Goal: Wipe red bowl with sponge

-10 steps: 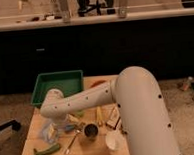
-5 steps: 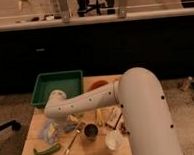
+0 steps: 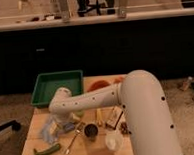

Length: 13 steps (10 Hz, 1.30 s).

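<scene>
The red bowl (image 3: 98,85) sits at the back middle of the wooden table (image 3: 30,147), partly hidden behind my white arm. My gripper (image 3: 61,119) hangs down from the wrist at the left middle of the table, just in front of the green tray. It is low over a pale blue cloth and a small blue object. A small yellowish piece (image 3: 55,126) by the gripper may be the sponge; I cannot tell for sure. The gripper is left of and in front of the red bowl, apart from it.
A green tray (image 3: 48,88) stands at the back left. A green vegetable (image 3: 47,150), a spoon (image 3: 72,140), a dark cup (image 3: 90,130), a white cup (image 3: 114,140) and a snack packet (image 3: 114,119) lie at the front. A dark counter runs behind.
My wrist has shifted slightly to the right along the front of the green tray. The objects on the table have not visibly moved.
</scene>
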Each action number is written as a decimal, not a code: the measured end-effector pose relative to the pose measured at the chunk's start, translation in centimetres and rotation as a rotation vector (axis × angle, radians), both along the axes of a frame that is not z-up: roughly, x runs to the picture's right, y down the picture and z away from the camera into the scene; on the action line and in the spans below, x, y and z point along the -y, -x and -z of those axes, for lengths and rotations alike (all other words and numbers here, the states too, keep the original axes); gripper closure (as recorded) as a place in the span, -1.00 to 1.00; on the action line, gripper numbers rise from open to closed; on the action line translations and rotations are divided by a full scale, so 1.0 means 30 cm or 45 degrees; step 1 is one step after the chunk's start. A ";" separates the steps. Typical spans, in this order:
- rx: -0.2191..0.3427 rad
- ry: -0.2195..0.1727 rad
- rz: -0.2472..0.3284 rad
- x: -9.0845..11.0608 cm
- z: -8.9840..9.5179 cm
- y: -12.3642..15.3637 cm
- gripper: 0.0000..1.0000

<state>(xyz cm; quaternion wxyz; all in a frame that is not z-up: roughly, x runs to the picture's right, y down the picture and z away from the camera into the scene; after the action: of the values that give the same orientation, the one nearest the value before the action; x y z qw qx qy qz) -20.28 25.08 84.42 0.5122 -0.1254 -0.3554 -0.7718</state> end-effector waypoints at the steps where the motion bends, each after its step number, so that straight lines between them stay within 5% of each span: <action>1: 0.002 0.007 -0.015 0.004 -0.006 -0.004 -1.00; 6: 0.002 0.014 -0.030 0.010 -0.008 -0.018 -0.89; 13: 0.000 0.021 -0.051 0.043 0.008 -0.044 0.50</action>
<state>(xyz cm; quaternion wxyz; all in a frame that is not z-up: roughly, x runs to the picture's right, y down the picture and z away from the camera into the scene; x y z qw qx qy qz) -18.98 23.79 84.17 0.5264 -0.1226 -0.3642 -0.7584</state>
